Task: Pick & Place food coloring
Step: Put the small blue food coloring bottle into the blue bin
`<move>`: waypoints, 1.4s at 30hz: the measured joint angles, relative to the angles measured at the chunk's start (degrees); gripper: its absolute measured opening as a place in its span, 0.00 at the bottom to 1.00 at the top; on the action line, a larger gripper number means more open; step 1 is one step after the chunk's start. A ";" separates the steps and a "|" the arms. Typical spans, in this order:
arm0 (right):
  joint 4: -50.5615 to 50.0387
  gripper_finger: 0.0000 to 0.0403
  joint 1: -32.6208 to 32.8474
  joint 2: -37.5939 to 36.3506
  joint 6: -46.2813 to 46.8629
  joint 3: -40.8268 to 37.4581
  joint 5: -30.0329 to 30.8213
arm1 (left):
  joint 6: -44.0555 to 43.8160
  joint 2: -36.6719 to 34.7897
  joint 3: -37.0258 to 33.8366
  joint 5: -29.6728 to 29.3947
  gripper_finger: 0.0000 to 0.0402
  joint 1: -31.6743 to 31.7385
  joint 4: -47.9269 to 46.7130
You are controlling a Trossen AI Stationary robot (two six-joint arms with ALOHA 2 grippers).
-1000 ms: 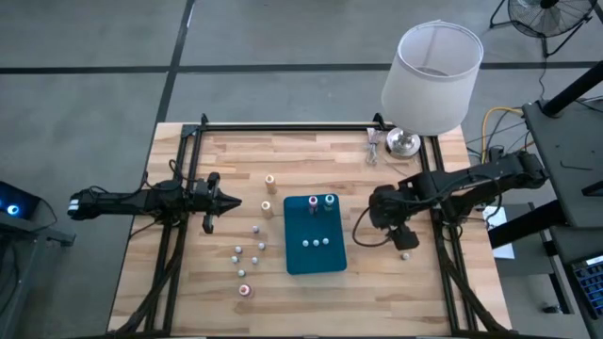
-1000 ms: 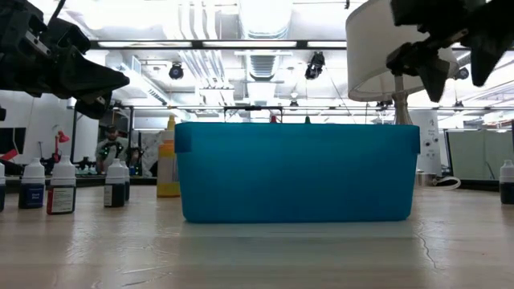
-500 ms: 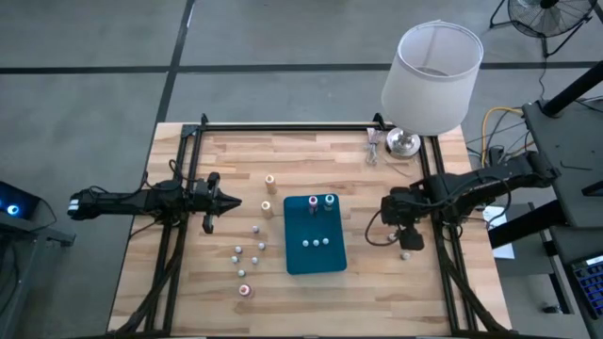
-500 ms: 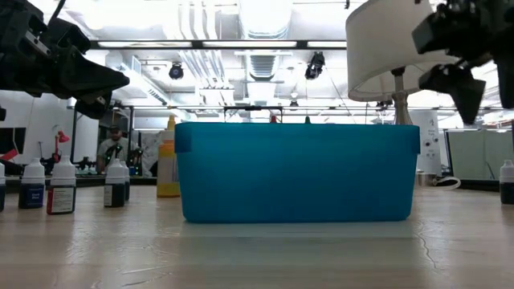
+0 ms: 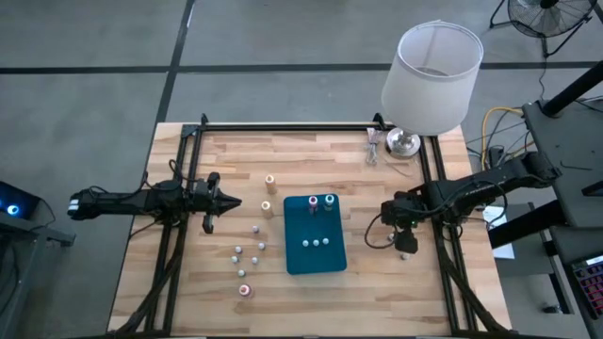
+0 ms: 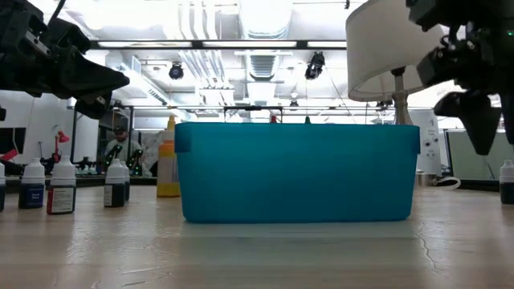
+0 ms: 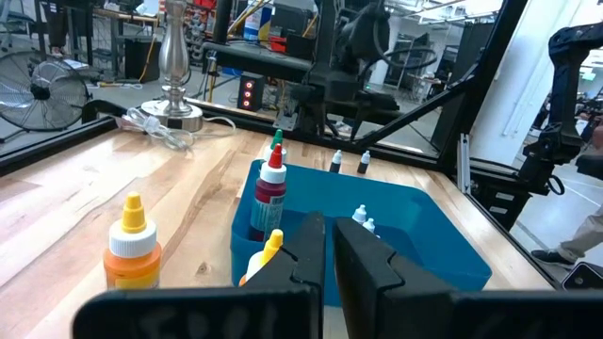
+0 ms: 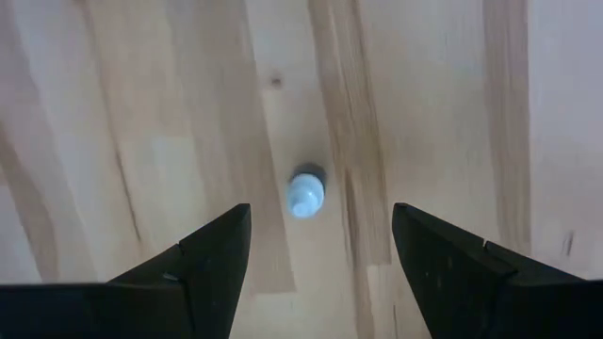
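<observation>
From above, the right hand (image 5: 403,243) hangs over a lone small bottle on the right of the wooden surface (image 5: 311,155), well apart from the blue tray (image 5: 315,256) at the middle. The other food coloring bottles (image 5: 247,252) stand scattered left of the tray, with a few already inside it. The left hand (image 5: 229,201) waits near them, fingers closed and holding nothing.

At surface level, the lone bottle (image 6: 507,181) stands upright by the right edge under the dark hand (image 6: 480,120). It looks light, stiff plastic and easy to tip, so I judge a hold around the body below the cap to be safest.

The left wrist view shows taller bottles (image 7: 271,185) upright in the tray and an orange one (image 7: 130,254) beside it.

The right wrist view looks straight down on the bottle's white cap (image 8: 305,194), centred between wide-open fingers (image 8: 209,249). Bare wood lies all around it, so there is open room to descend, though the surface's edge frame is near.
</observation>
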 joint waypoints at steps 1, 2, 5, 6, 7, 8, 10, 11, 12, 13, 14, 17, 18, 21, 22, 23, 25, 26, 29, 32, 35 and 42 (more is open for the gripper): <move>0.23 0.62 0.23 0.00 1.04 -0.43 0.31 | 0.01 0.00 -0.02 0.00 0.00 0.00 0.00; 0.34 0.62 0.54 0.00 1.94 -0.74 0.99 | 0.00 0.00 -0.02 0.00 0.00 0.01 0.00; 1.18 0.62 1.15 0.00 4.07 -1.48 1.56 | 0.00 0.02 -0.01 -0.01 0.00 0.01 0.00; 1.33 0.62 1.30 0.00 4.97 -1.59 1.62 | 0.02 0.00 -0.02 0.02 0.00 0.02 0.00; 1.47 0.62 1.40 0.00 5.83 -1.62 1.76 | 0.00 0.00 -0.01 0.00 0.00 0.02 0.00; 1.51 0.62 1.64 0.00 6.87 -1.65 2.16 | 0.00 0.00 -0.02 -0.01 0.00 0.01 0.00; 1.49 0.62 1.99 0.00 8.86 -1.73 3.56 | 0.00 0.00 -0.01 0.01 0.00 0.01 0.00; 1.50 0.62 2.17 0.00 9.85 -1.73 4.20 | 0.01 0.00 -0.02 0.00 0.00 0.02 0.00; 1.51 0.62 2.33 0.00 10.86 -1.73 4.56 | 0.02 0.00 0.00 -0.01 0.00 0.00 0.00; 1.54 0.62 2.42 0.00 11.77 -1.81 4.72 | 0.00 0.00 -0.01 0.01 0.00 -0.01 0.00; 1.55 0.62 2.48 0.02 12.64 -1.94 4.80 | 0.02 0.00 0.01 0.00 0.00 -0.01 0.00; 1.57 0.61 2.92 0.02 15.23 -2.37 5.53 | 0.00 0.00 0.01 -0.01 0.00 0.01 0.00; 1.64 0.61 3.17 0.02 15.78 -2.47 5.92 | 0.02 0.00 -0.01 -0.01 0.00 0.02 0.00; 2.06 0.61 3.49 0.02 17.20 -2.83 6.06 | 0.01 0.00 -0.02 -0.01 0.00 0.01 0.00; 2.58 0.61 3.57 0.02 17.74 -2.94 6.06 | 0.01 0.00 -0.02 -0.01 0.00 -0.01 0.00; 3.09 0.61 3.70 0.05 18.29 -2.96 6.06 | 0.01 0.00 0.00 -0.01 0.00 0.01 0.00; 3.84 0.61 3.94 0.43 18.85 -2.96 6.06 | 0.00 0.00 -0.01 -0.01 0.00 0.00 0.00; 4.23 0.61 3.98 0.88 18.95 -2.96 6.05 | 0.01 0.01 -0.01 -0.01 0.00 0.01 0.00; 4.34 0.61 4.35 3.18 18.95 -2.69 6.03 | 0.00 0.00 -0.02 0.01 0.00 0.01 0.00; 4.58 0.60 4.72 5.54 18.93 -2.28 6.00 | 0.00 0.00 0.00 0.00 0.00 0.00 0.00; 5.82 0.60 4.72 7.05 18.94 -2.17 6.01 | 0.00 0.02 0.00 0.00 0.00 0.02 0.00; 6.21 0.59 4.72 7.93 19.24 -2.19 6.01 | 0.00 0.01 0.00 0.00 0.00 0.00 0.00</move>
